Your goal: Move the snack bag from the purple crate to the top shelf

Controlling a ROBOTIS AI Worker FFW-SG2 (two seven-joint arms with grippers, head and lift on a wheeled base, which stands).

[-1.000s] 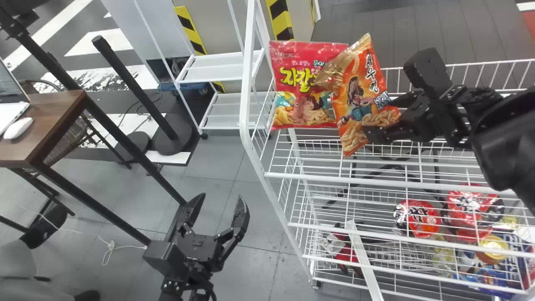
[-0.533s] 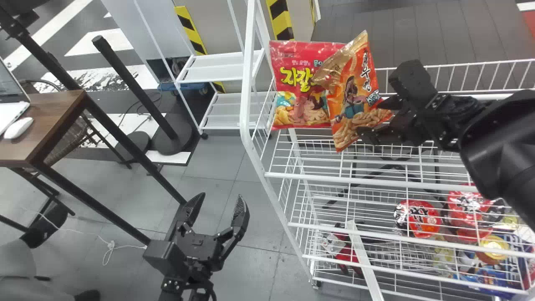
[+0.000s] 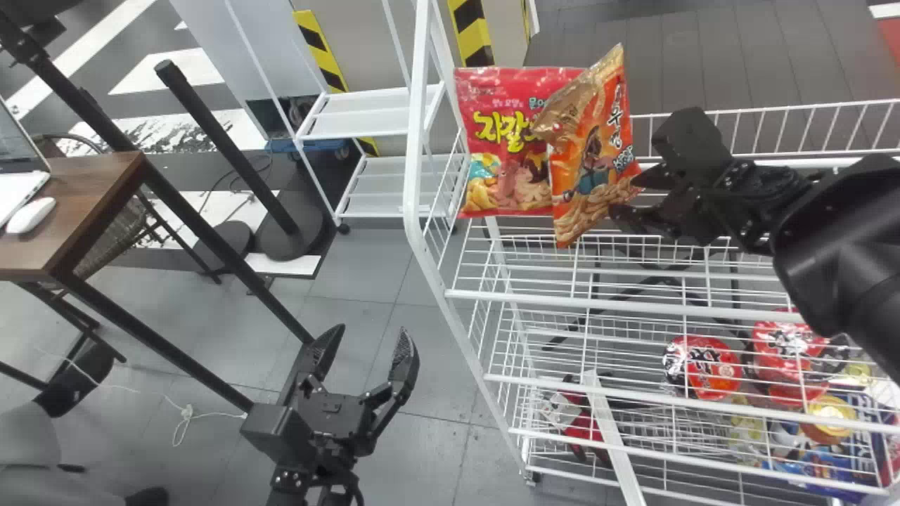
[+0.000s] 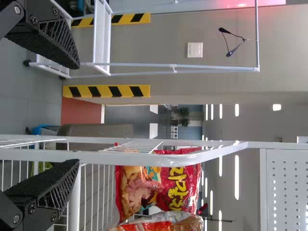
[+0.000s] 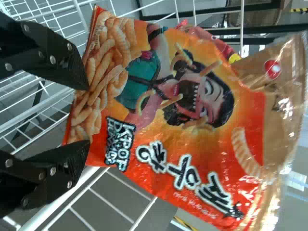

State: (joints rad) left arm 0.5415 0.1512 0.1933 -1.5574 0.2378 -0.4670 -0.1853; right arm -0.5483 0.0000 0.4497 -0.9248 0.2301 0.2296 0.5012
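White wire racking (image 3: 413, 140) rises over grey floor (image 3: 351, 281). We judge this the release: the snack bag (image 3: 590, 161) leans beside the red packet (image 3: 500, 140) at the top shelf (image 3: 562, 302), our right pincer (image 5: 87, 115) parted at its lower edge, seemingly gripping nothing (left pincer (image 3: 373, 330) idle, spread wide); next, we back off gently.

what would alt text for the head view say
Orange snack bag overlapping a red bag atop a white wire rack, with the robot's open right pincer at the orange bag's lower side. The open left pincer is left of the rack.
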